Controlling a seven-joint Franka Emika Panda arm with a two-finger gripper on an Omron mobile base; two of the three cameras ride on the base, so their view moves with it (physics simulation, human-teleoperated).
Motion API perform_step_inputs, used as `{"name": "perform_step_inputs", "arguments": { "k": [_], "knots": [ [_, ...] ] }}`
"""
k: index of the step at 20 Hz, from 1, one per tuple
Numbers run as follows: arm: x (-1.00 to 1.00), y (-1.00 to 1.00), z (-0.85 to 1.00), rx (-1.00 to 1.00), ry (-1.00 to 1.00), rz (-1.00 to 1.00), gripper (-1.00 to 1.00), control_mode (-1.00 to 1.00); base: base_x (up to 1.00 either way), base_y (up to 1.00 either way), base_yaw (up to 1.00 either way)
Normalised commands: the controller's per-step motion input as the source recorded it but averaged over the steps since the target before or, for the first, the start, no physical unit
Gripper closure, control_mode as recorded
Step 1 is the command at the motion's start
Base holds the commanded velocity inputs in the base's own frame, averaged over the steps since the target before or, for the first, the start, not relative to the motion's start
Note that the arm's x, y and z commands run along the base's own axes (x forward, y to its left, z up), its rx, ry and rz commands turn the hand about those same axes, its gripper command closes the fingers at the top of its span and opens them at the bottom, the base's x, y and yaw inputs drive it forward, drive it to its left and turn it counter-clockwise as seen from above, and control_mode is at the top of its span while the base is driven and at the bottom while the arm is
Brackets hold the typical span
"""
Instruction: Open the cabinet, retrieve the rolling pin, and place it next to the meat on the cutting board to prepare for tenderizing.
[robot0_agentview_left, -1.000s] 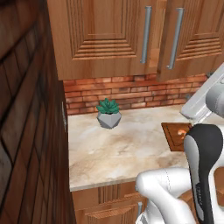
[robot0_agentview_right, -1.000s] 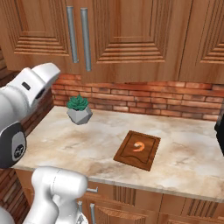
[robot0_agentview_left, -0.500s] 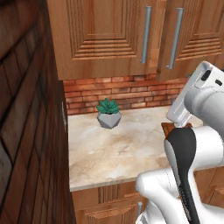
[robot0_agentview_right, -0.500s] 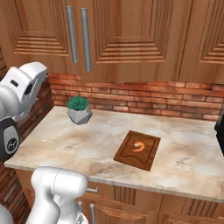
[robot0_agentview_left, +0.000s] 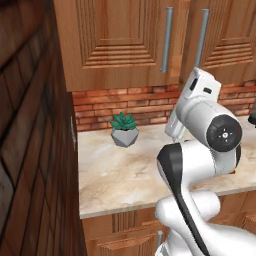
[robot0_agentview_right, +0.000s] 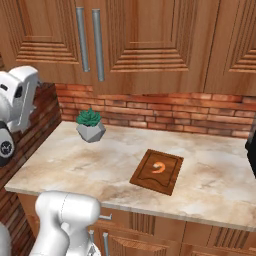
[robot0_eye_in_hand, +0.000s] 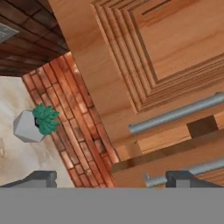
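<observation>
The cabinet (robot0_agentview_right: 150, 40) hangs above the counter with its doors shut; two vertical grey bar handles (robot0_agentview_right: 97, 44) stand side by side. In the hand view my gripper (robot0_eye_in_hand: 113, 179) is open, its fingertips (robot0_eye_in_hand: 41, 178) wide apart with nothing between them, facing the cabinet's lower edge and the handles (robot0_eye_in_hand: 175, 114). The cutting board (robot0_agentview_right: 156, 171) lies on the counter with the meat (robot0_agentview_right: 159, 167) on it, well right of my arm (robot0_agentview_right: 17, 100). The rolling pin is hidden.
A small green plant in a grey pot (robot0_agentview_left: 124, 130) stands by the brick backsplash (robot0_agentview_right: 165, 112). A dark brick-and-wood wall (robot0_agentview_left: 30, 150) closes the counter's left end. Drawer fronts (robot0_agentview_right: 150, 235) run below the pale counter (robot0_agentview_right: 75, 160).
My arm has swung up and left, lifting the hand from beside the cutting board toward the cabinet's lower edge. The jaws stayed open. The scene itself has not shifted.
</observation>
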Motion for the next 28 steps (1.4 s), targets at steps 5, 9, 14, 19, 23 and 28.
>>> {"name": "perform_step_inputs", "arguments": {
  "k": [5, 9, 14, 19, 23, 28],
  "knots": [
    [0.55, 0.11, -0.03, -0.07, 0.00, -0.01, -1.00, -1.00, 0.00, 0.00, 0.00],
    [0.55, 0.08, -0.04, -0.05, 0.00, -0.01, -1.00, -1.00, 0.00, 0.00, 0.00],
    [0.50, 0.01, -0.02, -0.04, 0.00, -0.03, -1.00, -1.00, 0.00, 0.00, 0.00],
    [0.40, 0.00, -0.03, -0.05, 0.00, -0.11, -1.00, -1.00, 0.00, 0.00, 0.00],
    [0.30, -0.06, 0.00, -0.03, 0.00, -0.16, -1.00, -1.00, 0.00, 0.00, 0.00],
    [0.16, -0.13, 0.00, -0.03, 0.00, -0.17, -1.00, -1.00, 0.00, 0.00, 0.00]
  ]
}}
